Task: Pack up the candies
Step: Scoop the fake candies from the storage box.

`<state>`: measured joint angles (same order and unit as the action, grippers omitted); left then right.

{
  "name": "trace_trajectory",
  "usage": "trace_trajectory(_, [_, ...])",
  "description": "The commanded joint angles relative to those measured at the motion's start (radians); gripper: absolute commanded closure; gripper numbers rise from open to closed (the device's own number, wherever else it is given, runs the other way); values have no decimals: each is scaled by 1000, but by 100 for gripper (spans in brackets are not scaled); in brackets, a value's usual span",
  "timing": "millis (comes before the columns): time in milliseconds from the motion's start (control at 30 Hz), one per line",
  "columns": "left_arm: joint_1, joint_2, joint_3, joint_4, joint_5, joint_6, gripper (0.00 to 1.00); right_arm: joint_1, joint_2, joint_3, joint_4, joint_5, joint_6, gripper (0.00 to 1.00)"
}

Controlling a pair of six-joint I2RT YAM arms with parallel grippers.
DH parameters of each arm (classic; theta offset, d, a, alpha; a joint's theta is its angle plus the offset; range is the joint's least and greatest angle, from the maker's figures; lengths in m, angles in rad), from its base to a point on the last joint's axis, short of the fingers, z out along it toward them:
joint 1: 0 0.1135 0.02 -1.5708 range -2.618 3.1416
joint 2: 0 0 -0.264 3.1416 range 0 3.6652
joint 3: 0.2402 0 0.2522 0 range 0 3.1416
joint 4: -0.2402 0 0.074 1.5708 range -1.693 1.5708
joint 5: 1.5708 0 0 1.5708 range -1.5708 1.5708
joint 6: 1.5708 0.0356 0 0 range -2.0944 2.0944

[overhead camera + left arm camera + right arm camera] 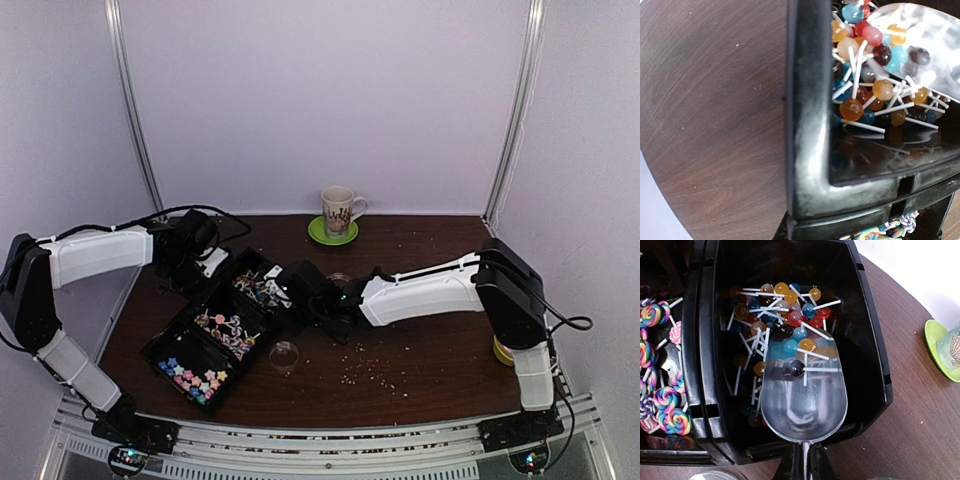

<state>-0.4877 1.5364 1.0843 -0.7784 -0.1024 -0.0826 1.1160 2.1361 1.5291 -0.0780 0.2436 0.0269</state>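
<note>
I am holding a clear scoop with my right tool. The tool is closed tight on the scoop's handle. The scoop sits down inside the far bin, which is black. Its front end pokes into a heap of round lollipops. They are red, blue, orange and brown, with white sticks. One dark lollipop lies in the scoop, and a blue one and an orange one lie at its front edge.

Right beside that bin is the middle bin. It has swirly rainbow lollipops in it. The near bin holds little star candies in pink, blue and yellow. The three bins touch each other and make a slanted row on the left part of the brown counter.

My left tool is at the far bin's outer corner. Its camera sees the bin's wall very close up, and its fingers are almost closed.

A small clear dish sits on the counter near the bins. Pale crumbs are sprinkled to the right of it. At the back a mug stands on a green saucer, well apart from the bins.
</note>
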Motion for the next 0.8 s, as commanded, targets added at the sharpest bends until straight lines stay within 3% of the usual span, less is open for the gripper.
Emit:
trace_trajectory(0, [12, -42, 34, 126, 95, -19, 100, 2, -59, -89, 150, -49, -14, 100])
trace_trajectory(467, [11, -53, 29, 138, 127, -15, 100, -5, -36, -100, 283, -20, -23, 100])
trace_trajectory(767, [40, -32, 36, 119, 104, -40, 100, -13, -156, -223, 390, 16, -37, 100])
